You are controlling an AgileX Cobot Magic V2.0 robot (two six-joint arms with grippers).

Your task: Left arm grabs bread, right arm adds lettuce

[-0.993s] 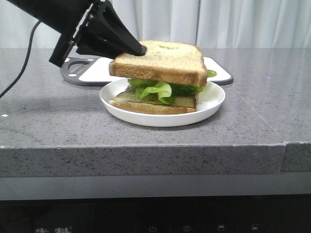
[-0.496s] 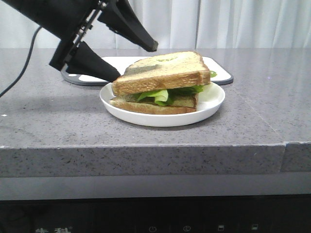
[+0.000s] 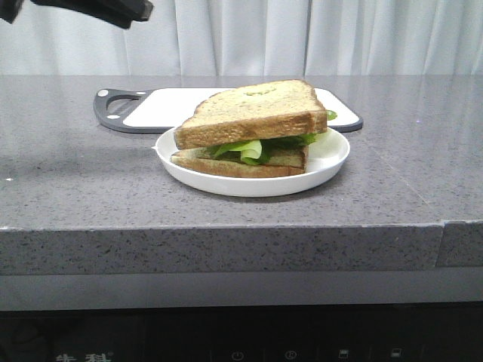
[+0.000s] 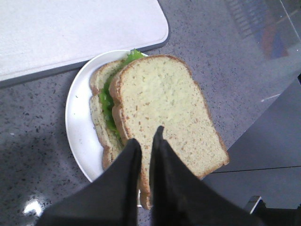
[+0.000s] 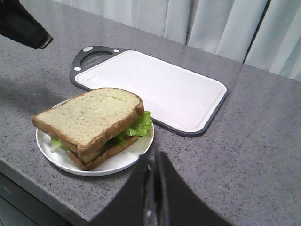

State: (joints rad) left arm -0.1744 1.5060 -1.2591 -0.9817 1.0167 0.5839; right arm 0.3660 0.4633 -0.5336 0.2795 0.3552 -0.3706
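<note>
The bread (image 3: 253,111) lies tilted on top of the lettuce (image 3: 245,148), which rests on a thinner lower slice (image 3: 234,166) in the white plate (image 3: 332,154). In the front view only a tip of my left gripper (image 3: 132,9) shows at the top left, well clear of the sandwich. Its wrist view looks down on the bread (image 4: 164,113) and the lettuce (image 4: 109,101) from above, and the left gripper (image 4: 146,136) has its fingers almost together with nothing between them. The right gripper (image 5: 153,155) is shut and empty, hanging over the counter beside the plate (image 5: 136,150).
A white cutting board (image 3: 158,105) with a dark rim and handle lies behind the plate. The grey stone counter's front edge (image 3: 226,226) runs close in front of the plate. Curtains hang behind.
My left gripper opened and let go of the bread, then rose up and to the left, almost out of the front view. The bread settled tilted onto the lettuce.
</note>
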